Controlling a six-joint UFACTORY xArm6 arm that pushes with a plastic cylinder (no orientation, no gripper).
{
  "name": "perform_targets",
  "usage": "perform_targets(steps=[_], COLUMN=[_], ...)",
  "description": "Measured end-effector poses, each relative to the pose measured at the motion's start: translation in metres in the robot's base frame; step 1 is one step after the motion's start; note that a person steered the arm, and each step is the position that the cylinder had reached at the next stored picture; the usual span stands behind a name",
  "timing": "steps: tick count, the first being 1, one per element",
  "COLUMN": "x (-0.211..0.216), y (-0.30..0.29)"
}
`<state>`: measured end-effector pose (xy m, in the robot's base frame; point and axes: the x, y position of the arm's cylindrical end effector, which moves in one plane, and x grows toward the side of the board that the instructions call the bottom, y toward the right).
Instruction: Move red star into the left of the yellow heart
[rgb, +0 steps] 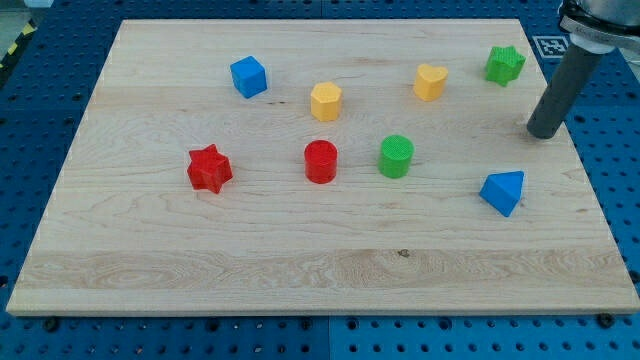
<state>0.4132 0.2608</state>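
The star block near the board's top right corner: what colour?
Green star, clearest in the camera view.

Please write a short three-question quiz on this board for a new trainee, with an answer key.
1. True or false: my tip touches the red star.
2. Which block lies nearest the red star? A) red cylinder B) green star C) blue triangular block
3. Fill in: the yellow heart lies toward the view's ____ of the yellow hexagonal block.

Key
1. False: my tip stands near the board's right edge, far from the red star, between the green star and the blue triangular block.
2. A
3. right
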Motion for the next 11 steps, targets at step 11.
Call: perform_targets(steps=[11], x=[-0.191], y=[-0.247])
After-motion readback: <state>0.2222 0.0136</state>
